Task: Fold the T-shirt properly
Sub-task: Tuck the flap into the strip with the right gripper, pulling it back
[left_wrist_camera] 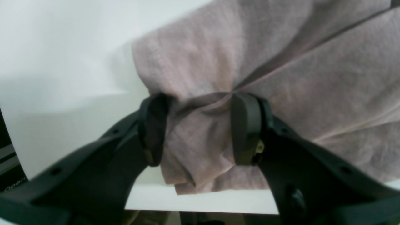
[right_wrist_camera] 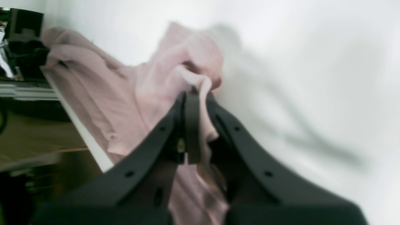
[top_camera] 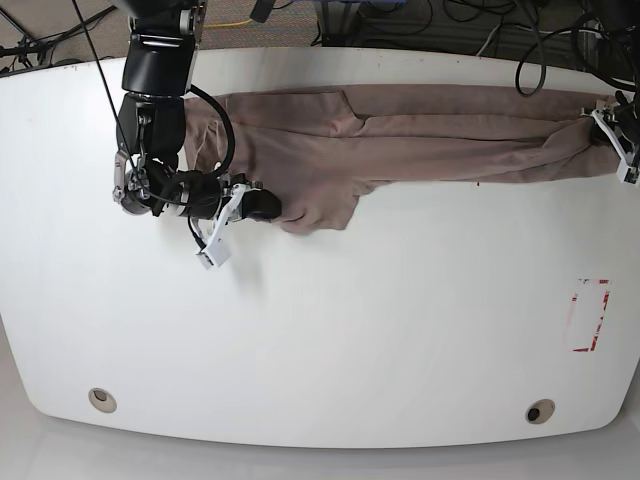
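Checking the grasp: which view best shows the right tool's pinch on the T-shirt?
Right wrist view: the right tool is shut on a fold of the T-shirt, cloth visibly between its fingers. Base view shows the tool at the shirt's edge, too small to judge. Left wrist view shows only the left tool.

place: a robot lab | surface: a big white surface (top_camera: 330, 340) with round holes near its front edge | floor: lots of black cables (top_camera: 440, 25) lie behind it | robot: a black robot arm (top_camera: 155, 90) is fixed at the far side
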`<action>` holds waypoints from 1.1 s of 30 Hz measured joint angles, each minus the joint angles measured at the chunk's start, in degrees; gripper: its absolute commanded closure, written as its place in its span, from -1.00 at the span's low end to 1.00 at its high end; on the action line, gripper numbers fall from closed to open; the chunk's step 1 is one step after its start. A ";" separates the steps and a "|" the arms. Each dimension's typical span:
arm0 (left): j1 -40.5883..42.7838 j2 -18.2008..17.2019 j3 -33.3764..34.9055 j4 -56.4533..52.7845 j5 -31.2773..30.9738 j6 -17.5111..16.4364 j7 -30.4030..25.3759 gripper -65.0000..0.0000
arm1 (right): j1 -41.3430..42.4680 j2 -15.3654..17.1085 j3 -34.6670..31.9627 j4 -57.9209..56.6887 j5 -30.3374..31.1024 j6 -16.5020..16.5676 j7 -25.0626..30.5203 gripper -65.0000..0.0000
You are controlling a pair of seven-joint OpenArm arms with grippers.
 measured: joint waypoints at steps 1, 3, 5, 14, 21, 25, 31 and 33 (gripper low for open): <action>0.02 0.02 0.00 -0.02 0.00 0.02 0.00 0.10 | -0.33 0.04 0.02 1.38 0.02 0.00 0.09 1.00; -0.02 0.04 0.00 -0.04 0.00 0.02 -0.02 0.10 | -1.44 0.15 0.04 4.63 0.46 0.00 0.33 1.00; -0.02 0.04 0.02 -0.04 0.00 0.02 0.00 0.10 | -3.17 0.20 0.07 7.04 0.46 0.17 0.13 1.00; 0.02 0.02 0.02 -0.09 -0.02 0.00 -0.02 0.10 | -11.34 0.35 -0.07 14.80 7.85 0.33 -1.55 1.00; 0.00 0.02 0.02 -0.09 0.00 0.02 0.00 0.10 | -16.24 2.38 2.95 14.84 14.32 0.37 -1.70 1.00; 0.02 -0.15 0.90 -0.09 0.02 0.04 0.00 0.10 | -17.40 4.20 4.20 14.82 16.61 0.39 -1.79 1.00; -0.15 -0.74 3.45 -0.07 -0.07 0.07 -0.90 0.10 | -18.93 6.73 4.94 14.86 18.32 0.39 -1.57 1.00; -0.15 -0.74 3.50 -0.09 -0.22 0.07 -0.85 0.10 | -19.41 7.23 5.03 14.84 18.14 0.39 -1.95 1.00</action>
